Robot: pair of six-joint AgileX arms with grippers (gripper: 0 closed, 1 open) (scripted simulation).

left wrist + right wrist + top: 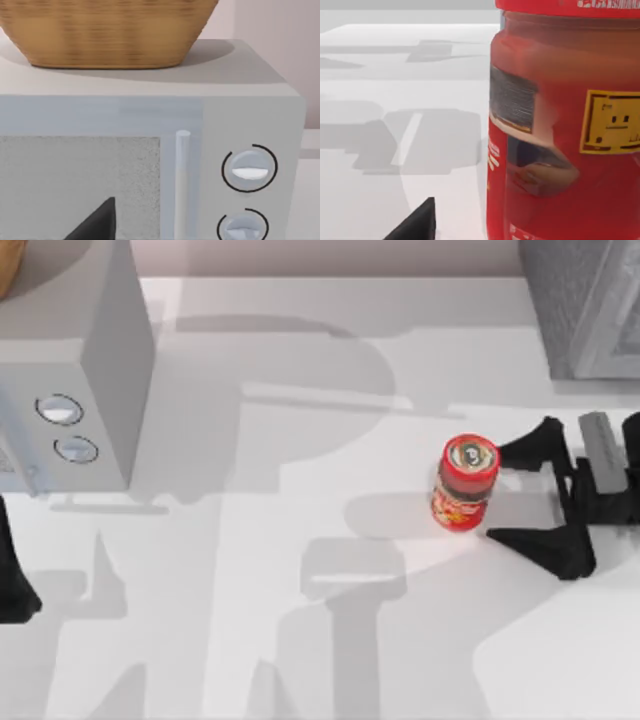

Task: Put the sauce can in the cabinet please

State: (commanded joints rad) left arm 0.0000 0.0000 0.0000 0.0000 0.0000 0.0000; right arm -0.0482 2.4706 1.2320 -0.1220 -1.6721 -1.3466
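The sauce can [465,483] stands upright on the white table right of centre, red with a red picture lid and a red-and-yellow label. My right gripper [500,492] is open just to its right, level with it. The black fingers [535,445] spread wider than the can, with their tips beside its right side and not touching it. The right wrist view has the can [560,130] very close, with one dark fingertip [417,222] low in the picture. A grey box that may be the cabinet [580,300] sits at the back right corner, partly cut off. My left arm [12,580] is parked at the left edge.
A white microwave [70,370] with two round knobs stands at the back left; the left wrist view faces its door [80,185] and handle [182,180]. A woven basket [105,30] rests on top of it. Bare table lies between the can and the microwave.
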